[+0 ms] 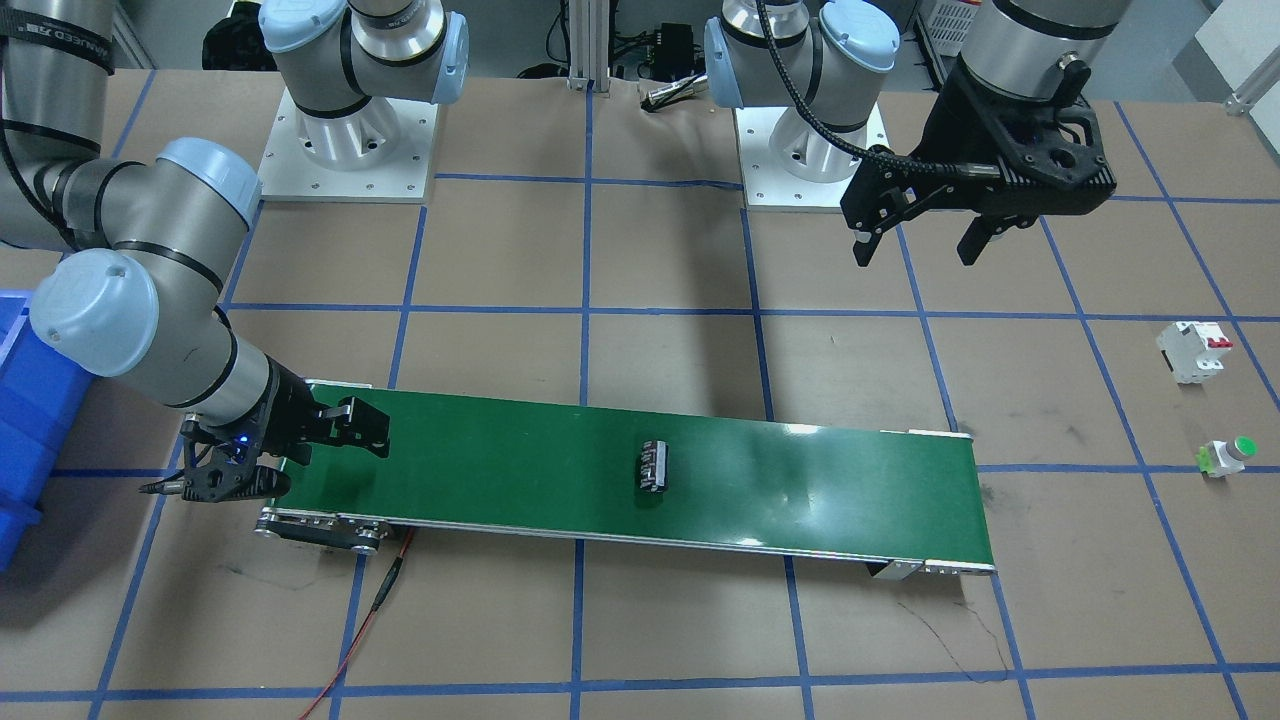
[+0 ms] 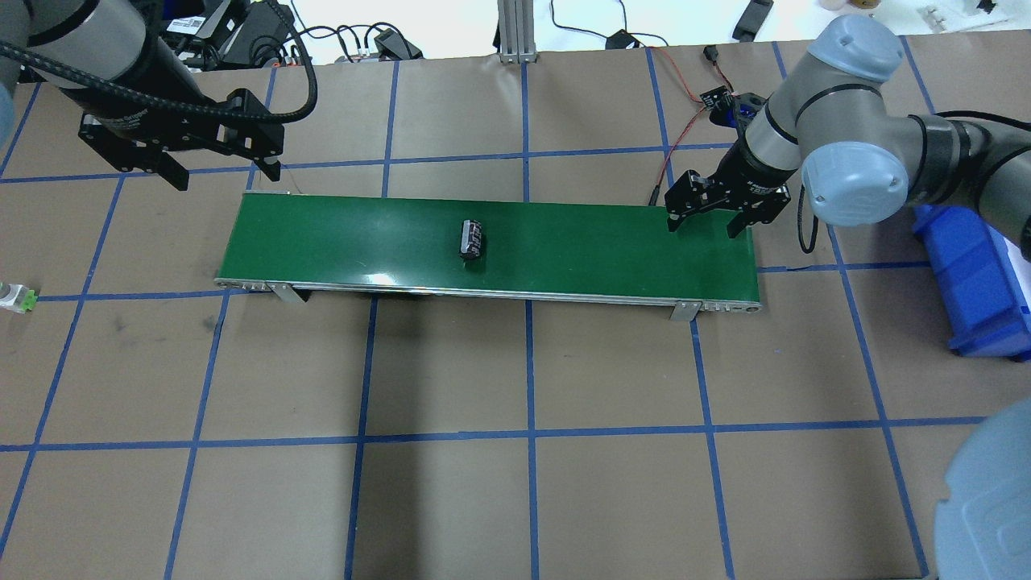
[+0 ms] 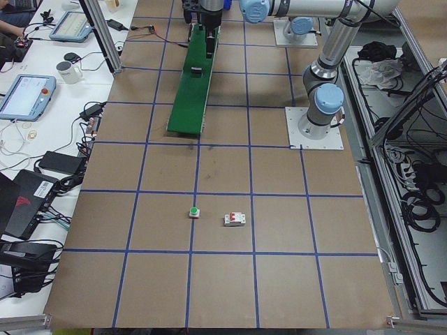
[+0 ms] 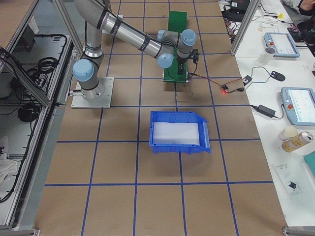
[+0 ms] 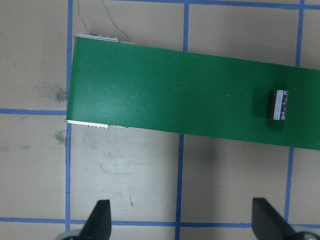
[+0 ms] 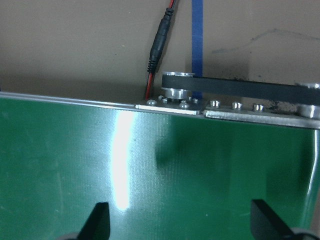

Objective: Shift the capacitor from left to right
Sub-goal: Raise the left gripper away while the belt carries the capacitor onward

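Observation:
The capacitor (image 1: 653, 466), a small dark cylinder with pale stripes, lies on its side near the middle of the green conveyor belt (image 1: 820, 480). It also shows in the overhead view (image 2: 471, 239) and the left wrist view (image 5: 278, 104). My left gripper (image 2: 221, 174) is open and empty, raised above the table behind the belt's left end (image 1: 915, 250). My right gripper (image 2: 705, 225) is open and empty, low over the belt's right end (image 1: 340, 435). The right wrist view shows bare belt (image 6: 150, 165) between the fingertips.
A white breaker with red parts (image 1: 1193, 350) and a green-capped push button (image 1: 1228, 456) stand on the table beyond the belt's left end. A blue bin (image 2: 979, 282) sits at the right. A red cable (image 1: 360, 630) runs from the belt's drive end.

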Motion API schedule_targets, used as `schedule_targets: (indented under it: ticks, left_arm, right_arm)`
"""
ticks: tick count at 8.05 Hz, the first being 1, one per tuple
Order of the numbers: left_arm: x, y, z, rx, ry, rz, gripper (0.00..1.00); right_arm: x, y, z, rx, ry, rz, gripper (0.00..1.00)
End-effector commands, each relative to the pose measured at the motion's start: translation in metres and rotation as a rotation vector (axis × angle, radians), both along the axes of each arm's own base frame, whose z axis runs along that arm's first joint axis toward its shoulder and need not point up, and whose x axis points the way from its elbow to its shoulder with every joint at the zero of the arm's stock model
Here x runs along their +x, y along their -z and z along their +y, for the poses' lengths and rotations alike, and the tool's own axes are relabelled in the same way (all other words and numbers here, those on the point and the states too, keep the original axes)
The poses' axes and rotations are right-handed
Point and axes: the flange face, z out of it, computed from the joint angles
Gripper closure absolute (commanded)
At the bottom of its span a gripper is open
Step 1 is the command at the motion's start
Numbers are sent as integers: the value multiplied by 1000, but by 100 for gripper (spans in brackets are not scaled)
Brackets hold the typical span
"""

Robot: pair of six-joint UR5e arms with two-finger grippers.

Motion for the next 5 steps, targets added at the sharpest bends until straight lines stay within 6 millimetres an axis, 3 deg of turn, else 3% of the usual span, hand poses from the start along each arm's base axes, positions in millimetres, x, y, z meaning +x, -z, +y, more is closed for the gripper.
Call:
schedule_targets:
  ticks: [1, 5]
  left_arm:
    - [0, 0, 1, 0, 1, 0, 0]
    - [1, -2, 2, -5, 4, -2, 0]
  right_arm:
    - [0, 0, 0, -1, 0, 0, 0]
    - [0, 2, 0, 2, 0, 0, 0]
